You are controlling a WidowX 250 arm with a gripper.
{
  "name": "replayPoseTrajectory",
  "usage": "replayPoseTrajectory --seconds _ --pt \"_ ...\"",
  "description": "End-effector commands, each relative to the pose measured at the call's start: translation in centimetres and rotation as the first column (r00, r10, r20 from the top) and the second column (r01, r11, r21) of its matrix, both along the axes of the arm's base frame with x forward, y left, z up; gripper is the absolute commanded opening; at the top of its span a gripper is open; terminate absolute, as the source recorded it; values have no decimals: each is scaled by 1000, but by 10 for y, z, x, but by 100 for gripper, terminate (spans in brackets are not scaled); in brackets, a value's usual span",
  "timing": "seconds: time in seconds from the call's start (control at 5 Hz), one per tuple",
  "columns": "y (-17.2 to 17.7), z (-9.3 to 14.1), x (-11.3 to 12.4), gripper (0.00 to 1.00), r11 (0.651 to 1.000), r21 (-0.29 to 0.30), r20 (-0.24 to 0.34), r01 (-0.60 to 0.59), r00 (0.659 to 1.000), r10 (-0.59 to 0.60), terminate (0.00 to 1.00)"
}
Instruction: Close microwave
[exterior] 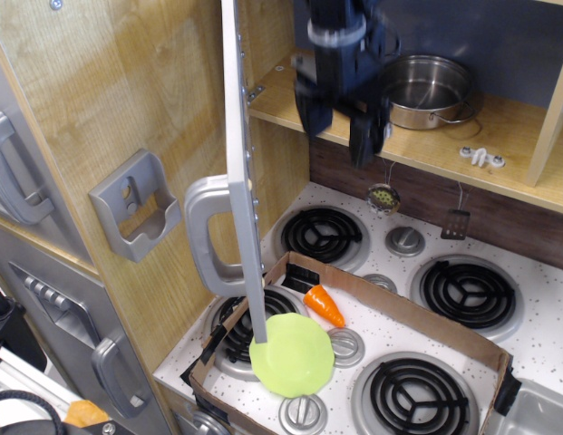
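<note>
The microwave door (237, 154) is a grey plastic panel seen edge-on, swung open toward me, with its curved silver handle (204, 237) on the left side. The wooden microwave compartment (290, 86) lies open behind it. My gripper (340, 127) is blurred. It hangs in front of the compartment shelf, to the right of the door and apart from it. Its two dark fingers (313, 113) point down with a gap between them and hold nothing.
A steel pot (431, 89) sits on the shelf. A small strainer (383, 197) and spatula (456, 222) hang below it. On the stove a cardboard tray (435, 328) holds a green plate (293, 354) and a carrot (325, 306). A grey wall bracket (136, 204) and grey cabinet doors are at left.
</note>
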State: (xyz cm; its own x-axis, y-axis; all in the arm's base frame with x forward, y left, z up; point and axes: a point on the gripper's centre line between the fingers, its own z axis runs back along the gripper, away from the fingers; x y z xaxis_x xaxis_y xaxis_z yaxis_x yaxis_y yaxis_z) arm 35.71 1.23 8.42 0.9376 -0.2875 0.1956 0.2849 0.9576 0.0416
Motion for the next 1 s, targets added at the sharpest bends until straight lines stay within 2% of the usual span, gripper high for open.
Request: replayPoseTrajectory --seconds 0.0,0.2,0.4,0.6,0.8 --pt "11 80 1 100 997 39 120 62 991 -66 0" --pt "20 114 -5 100 991 64 100 114 988 -120 0" --pt "34 137 -11 100 986 61 8 154 988 -155 0" --pt "47 150 -30 100 976 105 -24 189 982 -187 0" --pt "59 150 -55 100 974 122 -77 189 980 -181 0"
